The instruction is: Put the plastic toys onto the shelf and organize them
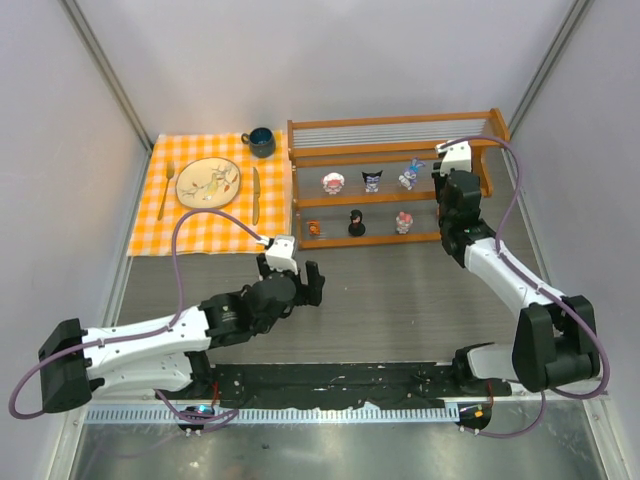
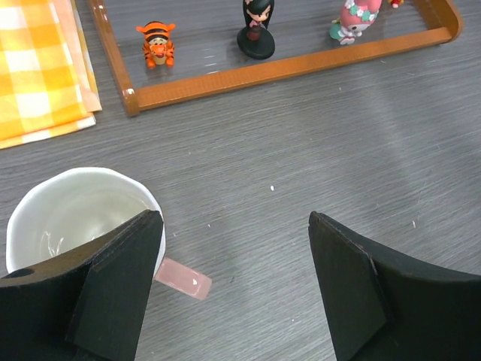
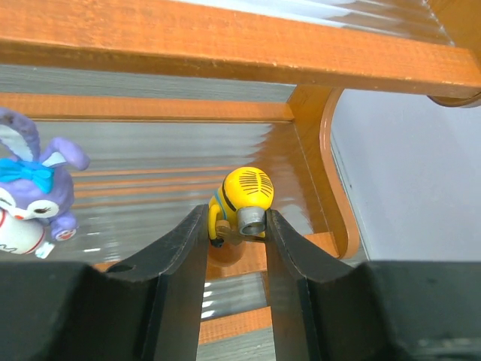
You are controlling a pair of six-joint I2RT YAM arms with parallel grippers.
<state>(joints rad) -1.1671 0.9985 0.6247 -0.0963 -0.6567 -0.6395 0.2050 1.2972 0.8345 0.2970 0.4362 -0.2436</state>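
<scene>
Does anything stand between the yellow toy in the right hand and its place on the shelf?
Nothing visible. The right hand holds the yellow toy at the shelf tier's bare right end; the purple rabbit stands clear to its left.

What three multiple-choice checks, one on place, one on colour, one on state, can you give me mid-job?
1. Where on the shelf is the tiger toy? A) bottom tier, left end B) top tier, right end C) slatted top
2. What colour is the figurine in the right pincer? A) purple B) yellow C) black
3. How is the left pincer? A) shut on a toy B) shut, empty C) open, empty
Key: 1 A, it stands by the bottom left post; 2 B, the figurine between the fingers is yellow; 3 C, its jaws stand wide with nothing between.
</scene>
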